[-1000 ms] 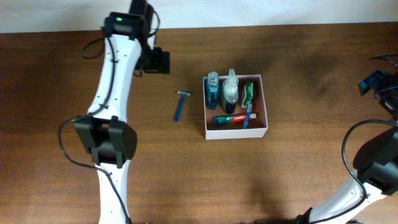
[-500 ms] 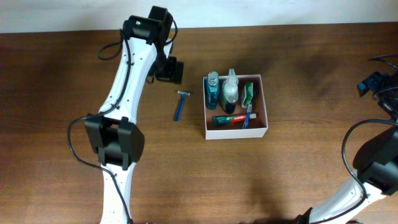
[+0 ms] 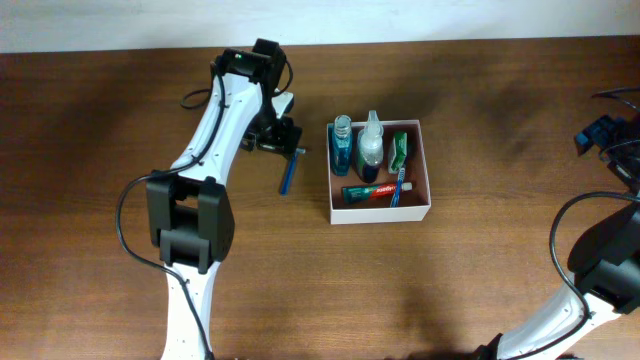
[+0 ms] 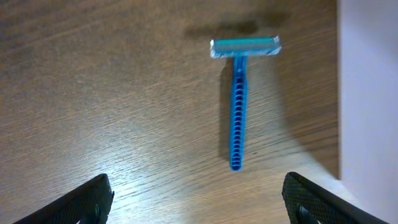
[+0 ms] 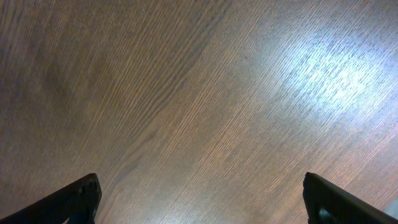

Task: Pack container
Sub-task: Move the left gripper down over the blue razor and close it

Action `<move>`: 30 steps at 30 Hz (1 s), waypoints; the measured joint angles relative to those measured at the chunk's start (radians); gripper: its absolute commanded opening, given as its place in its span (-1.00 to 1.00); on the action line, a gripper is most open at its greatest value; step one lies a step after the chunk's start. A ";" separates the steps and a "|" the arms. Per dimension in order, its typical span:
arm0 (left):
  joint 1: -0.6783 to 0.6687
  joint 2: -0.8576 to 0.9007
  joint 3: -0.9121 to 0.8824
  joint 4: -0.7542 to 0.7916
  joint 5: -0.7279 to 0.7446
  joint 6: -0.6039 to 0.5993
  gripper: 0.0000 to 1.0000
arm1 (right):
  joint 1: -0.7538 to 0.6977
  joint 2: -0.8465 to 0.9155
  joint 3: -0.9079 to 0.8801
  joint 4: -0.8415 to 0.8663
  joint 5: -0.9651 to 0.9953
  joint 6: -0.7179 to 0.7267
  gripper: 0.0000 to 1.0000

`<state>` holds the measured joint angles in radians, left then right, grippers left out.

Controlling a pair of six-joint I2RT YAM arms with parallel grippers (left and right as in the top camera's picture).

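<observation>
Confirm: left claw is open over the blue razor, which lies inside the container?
No. The blue razor lies on the table outside the container, beside its wall, as the overhead view shows. The left claw is open over it.
</observation>
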<state>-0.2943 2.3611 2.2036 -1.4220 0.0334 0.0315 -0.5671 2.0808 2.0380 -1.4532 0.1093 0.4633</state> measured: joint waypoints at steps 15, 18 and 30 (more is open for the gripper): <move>-0.100 0.000 -0.100 0.089 -0.038 0.010 0.93 | 0.000 0.000 0.000 0.000 0.000 0.000 0.98; -0.095 0.000 -0.102 0.100 -0.038 0.010 0.93 | 0.000 0.000 0.000 0.000 0.000 0.000 0.98; -0.091 0.000 -0.192 0.177 -0.037 0.010 0.91 | 0.000 0.000 0.000 0.000 0.003 0.000 0.98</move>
<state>-0.3855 2.3615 2.0113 -1.2446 -0.0040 0.0414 -0.5671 2.0808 2.0380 -1.4532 0.1123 0.4633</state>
